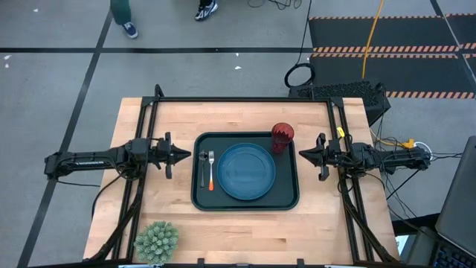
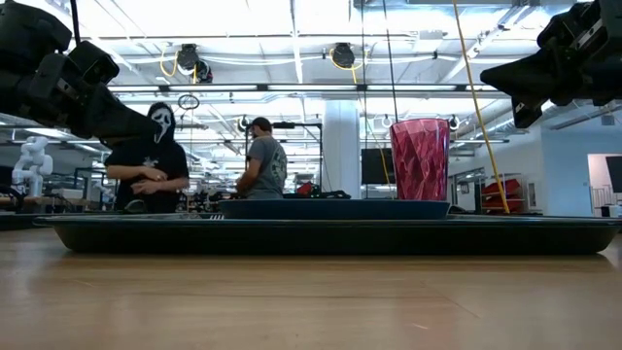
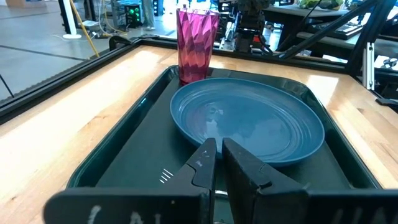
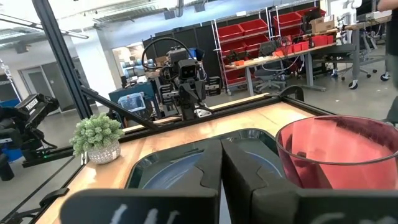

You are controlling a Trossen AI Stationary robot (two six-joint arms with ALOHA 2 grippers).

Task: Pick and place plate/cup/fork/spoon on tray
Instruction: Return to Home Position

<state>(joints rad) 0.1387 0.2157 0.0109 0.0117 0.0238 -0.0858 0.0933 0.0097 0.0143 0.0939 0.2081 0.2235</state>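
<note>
Both the left gripper (image 1: pixel 184 155) and right gripper (image 1: pixel 303 154) hover pinched closed, empty, flanking the tray (image 1: pixel 245 205); white marks (image 3: pixel 118 216) on them may be lettering, unreadable.

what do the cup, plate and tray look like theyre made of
The cup looks like translucent red plastic: room light shows through its faceted wall. The plate is blue with a soft sheen and faint concentric rings; it could be ceramic or melamine, and I cannot tell which. The tray looks like dark green-black moulded plastic, going by its rounded corners, raised rim and slight gloss.
</note>
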